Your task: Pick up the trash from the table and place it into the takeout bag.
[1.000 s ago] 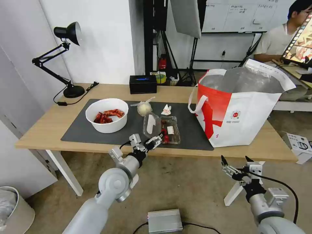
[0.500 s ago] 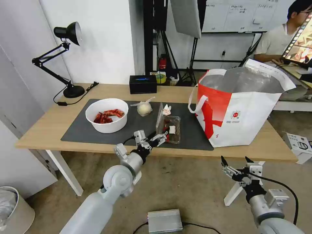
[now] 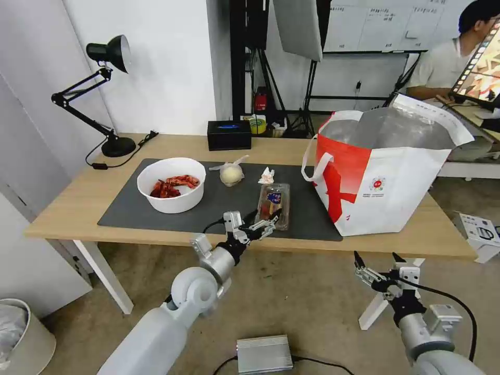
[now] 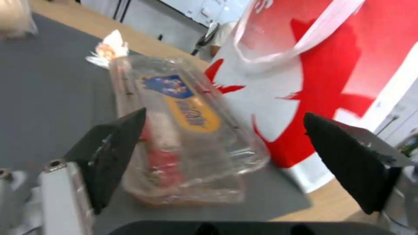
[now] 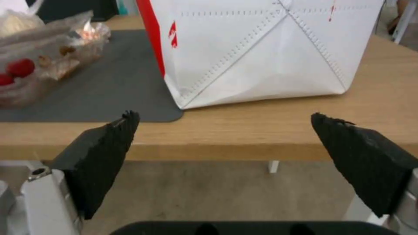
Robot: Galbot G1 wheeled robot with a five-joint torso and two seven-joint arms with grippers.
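One scrap lies loose on the mat; the left gripper (image 3: 263,227), jaws spread, faces the tray (image 3: 272,200). Better to straddle its near end squarely before pinching. Right gripper (image 3: 376,266) waits low, spread.

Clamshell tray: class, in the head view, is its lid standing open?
No: the clamshell tray lies closed on the dark grey mat, its labelled lid flat over the red scraps.
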